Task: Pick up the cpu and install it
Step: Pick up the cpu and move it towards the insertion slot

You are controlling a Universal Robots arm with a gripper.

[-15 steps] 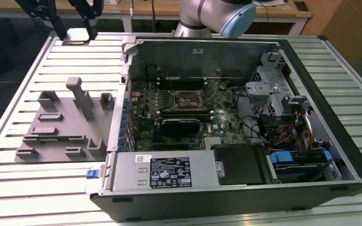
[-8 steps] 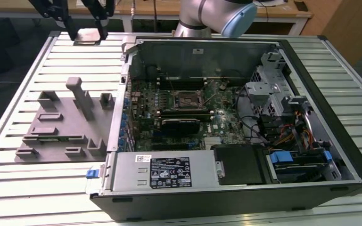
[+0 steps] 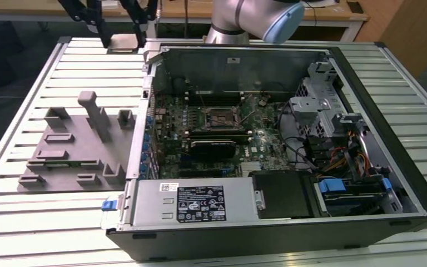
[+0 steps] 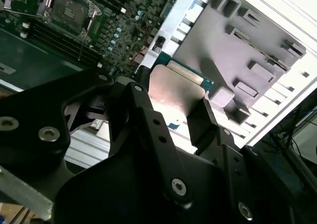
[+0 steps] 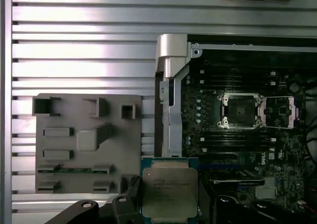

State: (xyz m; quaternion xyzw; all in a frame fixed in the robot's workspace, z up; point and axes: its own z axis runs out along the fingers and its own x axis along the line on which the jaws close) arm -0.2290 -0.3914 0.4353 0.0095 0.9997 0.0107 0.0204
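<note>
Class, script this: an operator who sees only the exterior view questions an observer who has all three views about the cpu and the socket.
Operator: Is the cpu actually gripped?
Observer: Yes; in the second wrist view the end effector pinches it by two opposite edges.
Operator: And the socket?
Observer: In the first wrist view it sits empty, its metal bracket swung open beside it.

Your open computer case (image 3: 273,245) lies on its side on the slatted metal bench (image 3: 20,222) — motherboard (image 3: 266,139) facing up, its socket (image 3: 221,118) near the middle. A grey power supply (image 3: 191,203) with a white label sits along one wall. Just beside the case, on the exterior view's left, lies a grey fixture plate (image 3: 65,161).
</note>
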